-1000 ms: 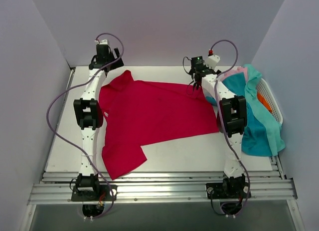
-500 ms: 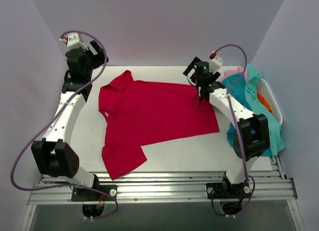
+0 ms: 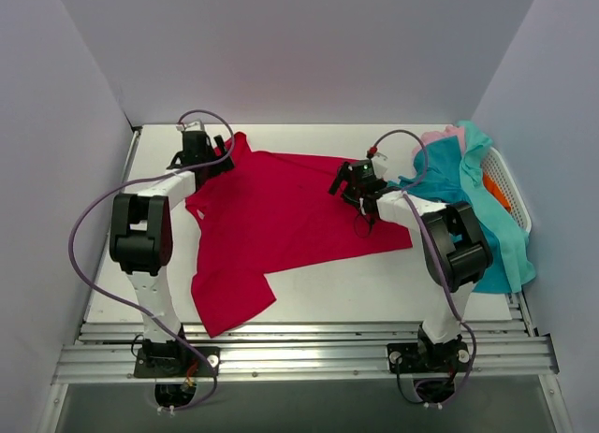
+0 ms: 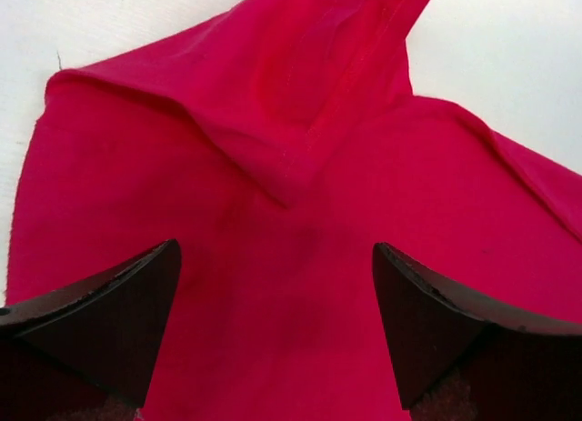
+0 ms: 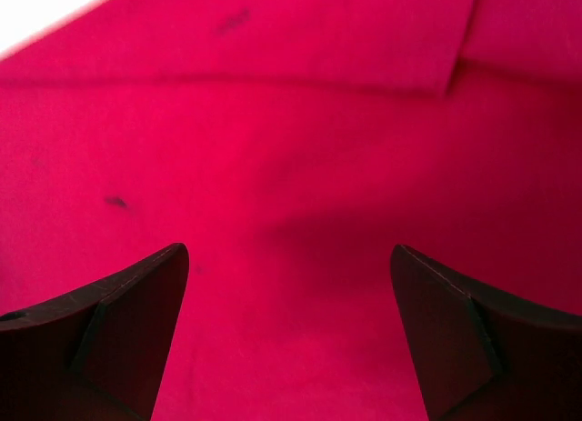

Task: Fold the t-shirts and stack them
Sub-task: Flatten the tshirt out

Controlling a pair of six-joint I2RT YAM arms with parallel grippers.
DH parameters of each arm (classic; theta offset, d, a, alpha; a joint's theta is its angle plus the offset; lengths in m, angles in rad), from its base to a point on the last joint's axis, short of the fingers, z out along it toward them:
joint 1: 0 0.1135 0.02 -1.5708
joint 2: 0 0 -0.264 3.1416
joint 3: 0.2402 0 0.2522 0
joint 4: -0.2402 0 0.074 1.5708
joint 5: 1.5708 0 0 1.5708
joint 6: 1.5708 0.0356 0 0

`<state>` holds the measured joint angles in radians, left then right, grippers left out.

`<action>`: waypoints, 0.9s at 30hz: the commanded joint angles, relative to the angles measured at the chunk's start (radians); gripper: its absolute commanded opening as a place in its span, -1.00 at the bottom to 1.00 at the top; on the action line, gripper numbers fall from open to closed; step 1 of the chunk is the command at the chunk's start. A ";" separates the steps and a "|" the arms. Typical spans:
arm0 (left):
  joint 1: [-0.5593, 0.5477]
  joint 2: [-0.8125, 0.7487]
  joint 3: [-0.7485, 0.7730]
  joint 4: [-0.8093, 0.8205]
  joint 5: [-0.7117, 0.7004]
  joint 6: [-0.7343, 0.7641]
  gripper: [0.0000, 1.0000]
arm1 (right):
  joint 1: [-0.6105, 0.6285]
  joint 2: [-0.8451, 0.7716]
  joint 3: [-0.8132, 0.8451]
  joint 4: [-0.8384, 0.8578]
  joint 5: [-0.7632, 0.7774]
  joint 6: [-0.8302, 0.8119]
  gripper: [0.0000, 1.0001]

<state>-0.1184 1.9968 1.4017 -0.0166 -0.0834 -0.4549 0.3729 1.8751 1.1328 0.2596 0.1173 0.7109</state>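
A crimson red t-shirt (image 3: 281,218) lies spread on the white table, with one sleeve folded over at the far left (image 4: 300,121). My left gripper (image 3: 201,157) is low over that far-left sleeve; its jaws are open with red cloth between them (image 4: 277,321) and hold nothing. My right gripper (image 3: 351,182) is low over the shirt's far right part, also open over red cloth (image 5: 289,330) and empty. Teal t-shirts (image 3: 487,237) and a pale pink one (image 3: 440,134) hang in a heap over the basket at the right.
A white slotted basket (image 3: 513,197) stands at the right edge with something orange (image 3: 494,192) inside. Grey walls close in the left, back and right. The aluminium rail (image 3: 299,353) with both arm bases runs along the near edge.
The left arm rose toward the back-left wall, then came down onto the shirt's far-left sleeve. The right gripper moved from the shirt's far right edge inward and down onto the cloth.
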 commanded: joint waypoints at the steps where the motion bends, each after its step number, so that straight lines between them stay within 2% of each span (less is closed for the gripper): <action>1: 0.008 0.005 0.106 0.033 0.008 -0.041 0.88 | 0.026 -0.114 -0.068 0.081 0.001 0.012 0.75; 10: 0.040 0.097 0.128 0.061 -0.027 -0.117 0.88 | 0.040 -0.192 -0.139 0.084 0.021 -0.007 0.71; 18: 0.043 0.165 0.187 0.018 -0.098 -0.171 0.88 | 0.038 -0.249 -0.162 0.073 0.053 -0.021 0.71; 21: 0.043 0.213 0.282 -0.069 -0.119 -0.186 0.88 | 0.038 -0.246 -0.168 0.087 0.054 -0.021 0.70; 27: 0.042 0.312 0.420 -0.138 -0.131 -0.200 0.88 | 0.027 -0.179 -0.159 0.101 0.055 -0.030 0.67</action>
<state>-0.0795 2.2852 1.7432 -0.1074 -0.1860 -0.6357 0.4110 1.6699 0.9749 0.3363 0.1455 0.6991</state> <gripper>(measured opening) 0.941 0.841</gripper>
